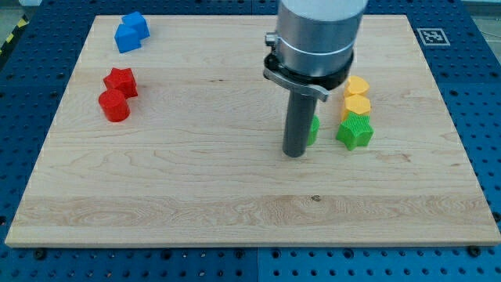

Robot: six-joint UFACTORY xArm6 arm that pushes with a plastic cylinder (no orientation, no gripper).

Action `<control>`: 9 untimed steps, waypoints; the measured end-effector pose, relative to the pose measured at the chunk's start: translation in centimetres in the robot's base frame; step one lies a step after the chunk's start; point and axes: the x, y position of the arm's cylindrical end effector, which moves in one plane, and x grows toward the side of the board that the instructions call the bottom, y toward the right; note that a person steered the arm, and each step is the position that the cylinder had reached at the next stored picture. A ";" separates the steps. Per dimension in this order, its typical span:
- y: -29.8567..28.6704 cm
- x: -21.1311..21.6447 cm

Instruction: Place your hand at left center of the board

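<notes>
My tip (294, 153) rests on the wooden board (196, 188) a little right of the middle. It stands just left of a green block (313, 130) that the rod partly hides. A green star block (355, 131) lies further right. Two yellow blocks (356, 84) (356, 104) sit above the star, the upper one partly behind the arm. At the view's left are a red star block (121, 81) and a red cylinder (114, 106). Two blue blocks (135, 23) (125, 38) touch at the top left. The left centre of the board lies far from my tip.
The board lies on a blue perforated table (485, 94). A black and white marker (430, 35) sits at the board's top right corner. The arm's grey body (317, 35) covers part of the board's top middle.
</notes>
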 end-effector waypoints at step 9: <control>-28.1 -1.0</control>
